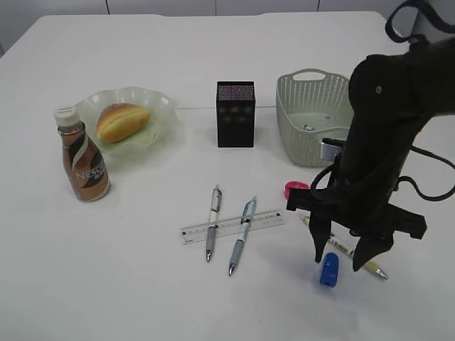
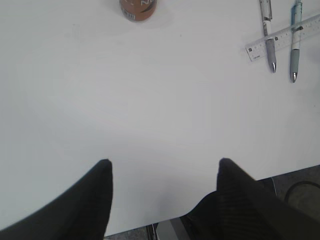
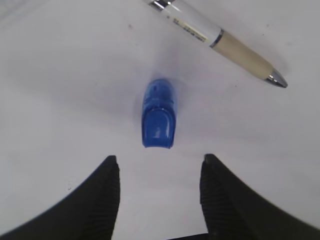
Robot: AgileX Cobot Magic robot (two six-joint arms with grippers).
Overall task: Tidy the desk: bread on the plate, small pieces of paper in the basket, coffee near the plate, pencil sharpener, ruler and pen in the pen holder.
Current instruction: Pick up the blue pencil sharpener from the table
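My right gripper (image 1: 338, 263) (image 3: 160, 159) hangs open just above the desk (image 1: 142, 284), with the blue pencil sharpener (image 1: 329, 269) (image 3: 160, 117) lying just ahead of its fingertips, untouched. A cream pen (image 1: 370, 268) (image 3: 225, 42) lies beside it. Two more pens (image 1: 213, 222) (image 2: 268, 35) lie across the clear ruler (image 1: 266, 219) (image 2: 310, 25). The bread (image 1: 122, 121) sits on the green plate (image 1: 160, 99), and the coffee (image 1: 84, 160) (image 2: 138, 7) stands next to it. The black pen holder (image 1: 235, 114) and the basket (image 1: 313, 135) stand behind. My left gripper (image 2: 165, 162) is open over bare desk.
A pink round thing (image 1: 295, 188) lies by the right arm, partly hidden by it. The desk's front edge (image 2: 280, 172) runs just under the left gripper. Something small lies on the basket's floor; I cannot tell what.
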